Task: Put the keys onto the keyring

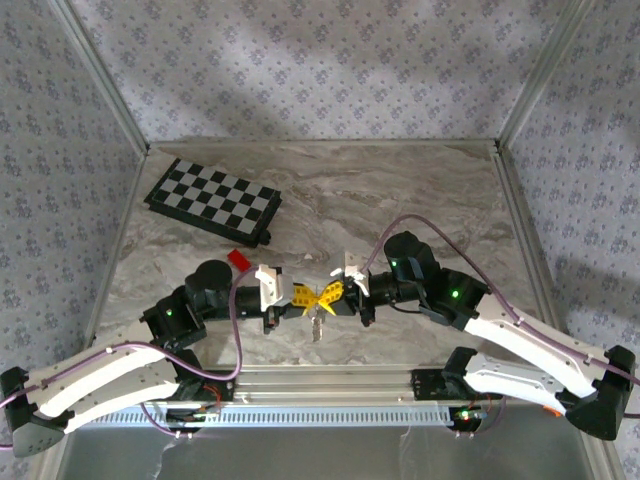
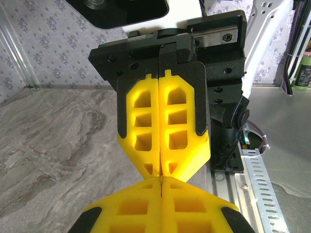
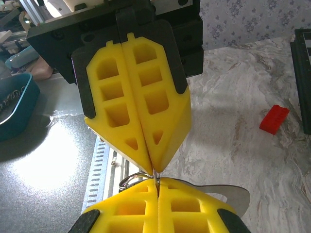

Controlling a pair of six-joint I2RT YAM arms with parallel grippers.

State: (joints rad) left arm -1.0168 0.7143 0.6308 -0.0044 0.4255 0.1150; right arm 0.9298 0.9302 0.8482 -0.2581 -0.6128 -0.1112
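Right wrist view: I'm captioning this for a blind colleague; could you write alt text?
Two shut yellow grippers meet tip to tip above a marbled table: the left gripper from above, the right gripper from below, seemingly pinching a thin silvery keyring between them. A flat silvery key juts right; a red block lies beyond.

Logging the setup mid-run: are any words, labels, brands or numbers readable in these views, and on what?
No legible text anywhere.
Green container, left wrist view: any label is too blurred to read.
Chessboard and red block: no lettering.
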